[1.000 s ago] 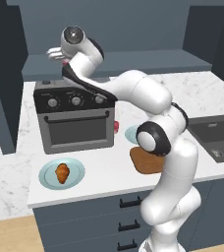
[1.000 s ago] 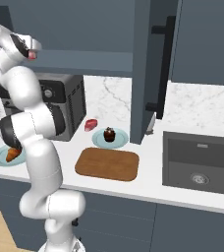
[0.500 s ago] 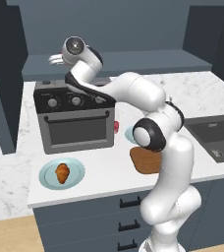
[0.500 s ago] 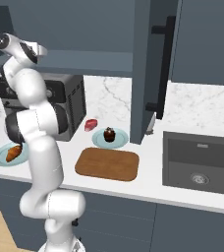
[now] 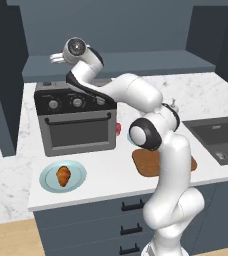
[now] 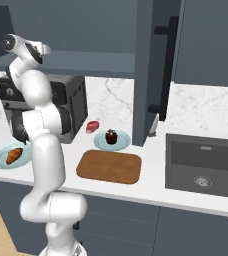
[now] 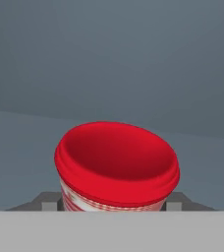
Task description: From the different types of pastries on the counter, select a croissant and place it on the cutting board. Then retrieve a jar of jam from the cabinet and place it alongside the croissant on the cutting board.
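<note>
Up on the cabinet shelf (image 7: pixel 30 138), the jar of jam (image 7: pixel 116 170) sits between the fingertips (image 7: pixel 49 201) of the claw (image 5: pixel 57 58), which flank its body; whether they grip yet I cannot tell. It looks small, rigid, light and smooth, best squeezed below the red lid. The croissant (image 5: pixel 63 175) lies on a blue plate (image 5: pixel 47 178) on the white countertop (image 5: pixel 106 172), the cutting board (image 6: pixel 109 166) bare.

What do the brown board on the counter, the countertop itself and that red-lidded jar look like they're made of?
The flat brown rectangular cutting board looks like wood: warm matte brown with faint grain. The white countertop looks like laminate, judging by its plain, even surface, though it may be another solid material. The small jar of jam has a smooth, slightly glossy red lid, perhaps plastic or painted metal; its body is too hidden to tell.
</note>
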